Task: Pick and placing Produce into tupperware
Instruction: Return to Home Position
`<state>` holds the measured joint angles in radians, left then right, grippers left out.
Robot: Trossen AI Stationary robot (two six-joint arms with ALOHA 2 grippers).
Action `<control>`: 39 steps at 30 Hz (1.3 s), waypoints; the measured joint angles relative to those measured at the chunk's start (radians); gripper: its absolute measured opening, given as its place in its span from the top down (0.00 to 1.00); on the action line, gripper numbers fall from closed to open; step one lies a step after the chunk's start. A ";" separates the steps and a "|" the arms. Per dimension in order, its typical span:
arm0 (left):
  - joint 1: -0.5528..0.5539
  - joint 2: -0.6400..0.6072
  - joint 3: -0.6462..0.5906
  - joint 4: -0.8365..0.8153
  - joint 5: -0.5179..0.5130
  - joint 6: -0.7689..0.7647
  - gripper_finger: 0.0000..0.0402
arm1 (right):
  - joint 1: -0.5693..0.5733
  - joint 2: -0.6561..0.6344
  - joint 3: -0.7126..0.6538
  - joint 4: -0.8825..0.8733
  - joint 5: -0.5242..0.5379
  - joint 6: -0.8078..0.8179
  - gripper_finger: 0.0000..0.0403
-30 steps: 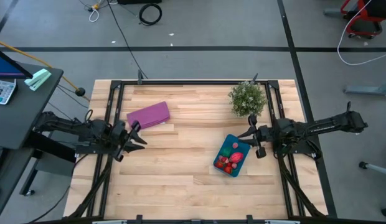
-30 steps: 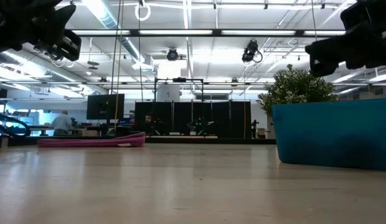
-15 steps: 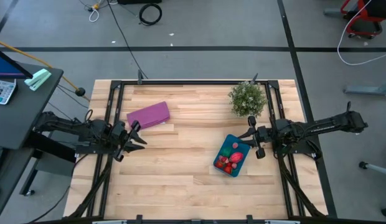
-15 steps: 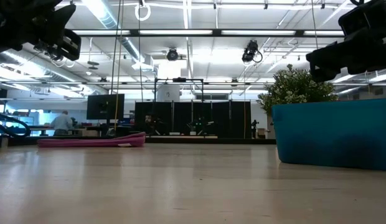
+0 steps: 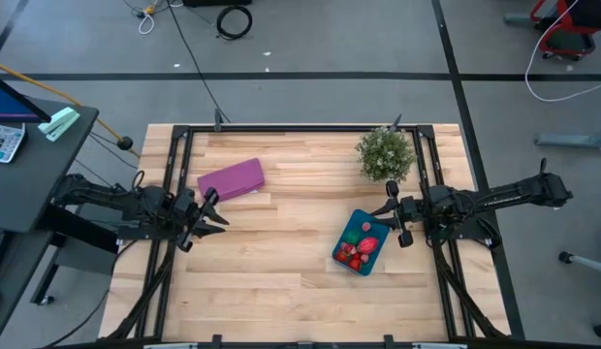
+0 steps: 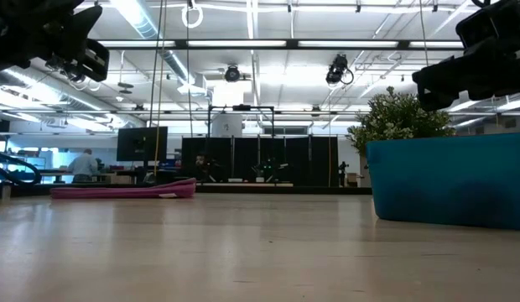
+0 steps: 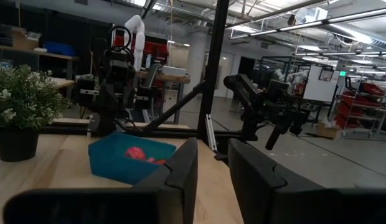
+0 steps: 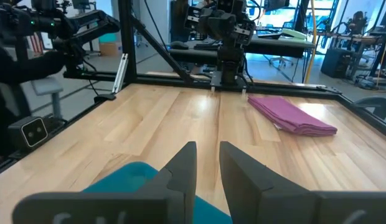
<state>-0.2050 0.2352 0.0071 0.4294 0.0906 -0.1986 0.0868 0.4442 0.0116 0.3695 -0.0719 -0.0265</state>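
The teal-blue tupperware (image 5: 362,242) rests by its base on the wooden table, right of centre, and holds several red and pink produce pieces (image 5: 359,254). It also shows in the low view (image 6: 449,180), the left wrist view (image 7: 127,162) and the right wrist view (image 8: 127,180). My right gripper (image 5: 393,221) hovers just right of the tupperware, open and empty, pointing toward the table's left. My left gripper (image 5: 211,208) hovers at the table's left, open and empty, pointing right. Both are above the table surface in the low view.
A flat purple object (image 5: 231,179) lies at the far left of the table, near my left gripper. A bushy green potted plant (image 5: 385,153) stands at the far right, behind the tupperware. Bare wood lies in the middle and along the near edge.
My right gripper has sunk a little beside the tupperware, staying open. The tupperware and the produce have kept still.
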 joint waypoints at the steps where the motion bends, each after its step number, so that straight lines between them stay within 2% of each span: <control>1: 0.000 0.000 0.000 0.000 0.000 0.001 0.76 | 0.000 0.000 0.000 0.000 0.000 0.000 0.81; 39: 0.000 0.000 0.000 0.000 0.000 0.001 0.75 | 0.000 0.000 0.000 0.000 0.000 0.000 0.81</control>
<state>-0.2050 0.2352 0.0067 0.4294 0.0908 -0.1975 0.0868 0.4442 0.0116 0.3691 -0.0719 -0.0261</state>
